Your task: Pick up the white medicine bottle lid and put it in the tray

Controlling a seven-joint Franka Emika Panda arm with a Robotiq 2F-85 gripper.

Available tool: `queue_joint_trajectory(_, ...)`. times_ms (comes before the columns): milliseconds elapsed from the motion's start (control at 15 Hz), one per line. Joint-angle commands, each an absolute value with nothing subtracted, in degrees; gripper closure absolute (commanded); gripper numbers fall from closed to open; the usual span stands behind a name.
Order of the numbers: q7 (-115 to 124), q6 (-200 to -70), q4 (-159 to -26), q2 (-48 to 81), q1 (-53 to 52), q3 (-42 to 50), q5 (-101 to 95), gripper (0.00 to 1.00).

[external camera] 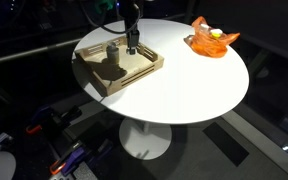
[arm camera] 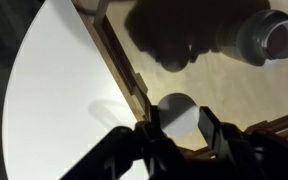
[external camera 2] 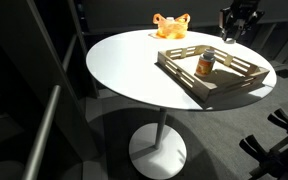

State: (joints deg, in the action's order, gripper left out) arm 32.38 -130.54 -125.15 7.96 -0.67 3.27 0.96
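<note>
The white medicine bottle lid (arm camera: 177, 113) is a small white round cap held between my gripper's fingers (arm camera: 178, 132). In the wrist view it hangs over the near edge of the light wooden tray (arm camera: 119, 60). In both exterior views the gripper (external camera: 132, 46) (external camera 2: 230, 36) hovers above the tray (external camera: 90, 73) (external camera 2: 184, 79). The lid is too small to make out there. The open bottle body (external camera: 113, 53) (external camera 2: 205, 64) (arm camera: 269, 38) stands upright inside the tray.
The tray sits on a round white pedestal table (external camera: 194, 85) (external camera 2: 124, 60). An orange crinkled plastic bag with yellow contents (external camera: 213, 40) (external camera 2: 170, 27) stands near the table's edge, apart from the tray. Dark floor and equipment surround the table.
</note>
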Motion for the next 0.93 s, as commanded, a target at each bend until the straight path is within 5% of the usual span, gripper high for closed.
queue_joint_trajectory(0, 29.67, -132.05, -123.47, 10.97, -0.33, 3.41, 0.58, 0.81)
queue_joint_trajectory(867, 25.54, -142.65, -122.59, 20.54, -2.78, 3.45, 0.94, 0.81)
